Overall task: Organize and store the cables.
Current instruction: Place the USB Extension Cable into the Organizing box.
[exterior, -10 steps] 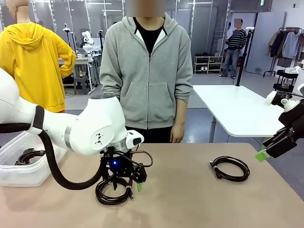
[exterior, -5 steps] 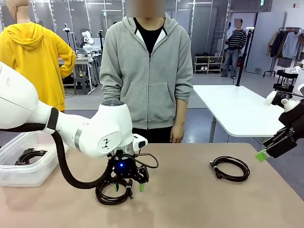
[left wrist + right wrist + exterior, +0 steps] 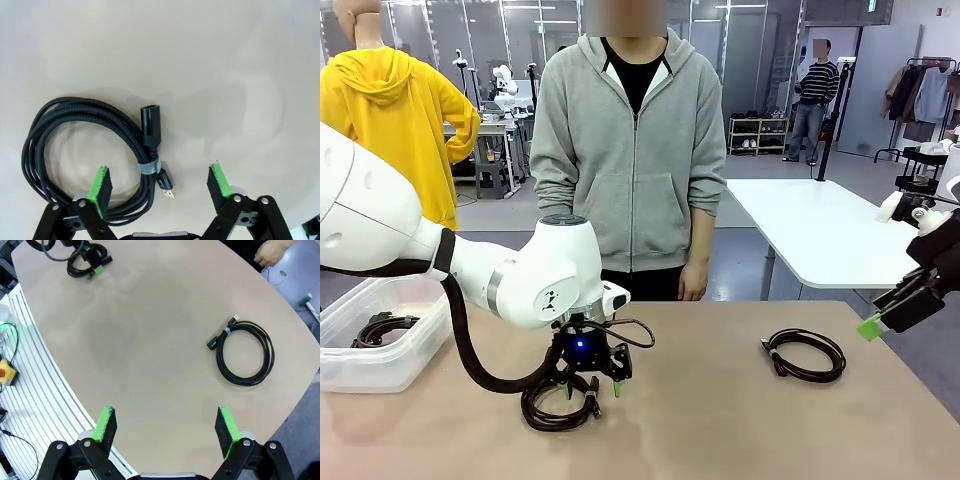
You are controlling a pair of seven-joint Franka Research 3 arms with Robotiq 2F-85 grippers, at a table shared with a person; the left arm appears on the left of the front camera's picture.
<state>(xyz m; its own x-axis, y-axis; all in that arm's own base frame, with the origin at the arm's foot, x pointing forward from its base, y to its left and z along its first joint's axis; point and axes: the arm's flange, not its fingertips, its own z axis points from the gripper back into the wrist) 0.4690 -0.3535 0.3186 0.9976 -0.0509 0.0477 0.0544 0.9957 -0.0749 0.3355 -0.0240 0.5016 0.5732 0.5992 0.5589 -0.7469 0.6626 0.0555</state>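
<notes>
Two cables, left cable (image 3: pixel 148 167) and right cable (image 3: pixel 220 355), lie on the desk (image 3: pixel 700 420) with bare room between. Left fingers (image 3: pixel 100 184) stand apart around the left cable's side. Right fingers (image 3: pixel 107 422) are wide.

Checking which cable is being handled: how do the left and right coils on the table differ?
The left coil lies partly between the left gripper's open fingers; the right coil lies alone, away from the right gripper. The left coil sits nearer the robot's edge. Both are black, banded, flat on the table.

Left hand (image 3: pixel 161 182) low, right hand (image 3: pixel 166 426) high, fingers apart
</notes>
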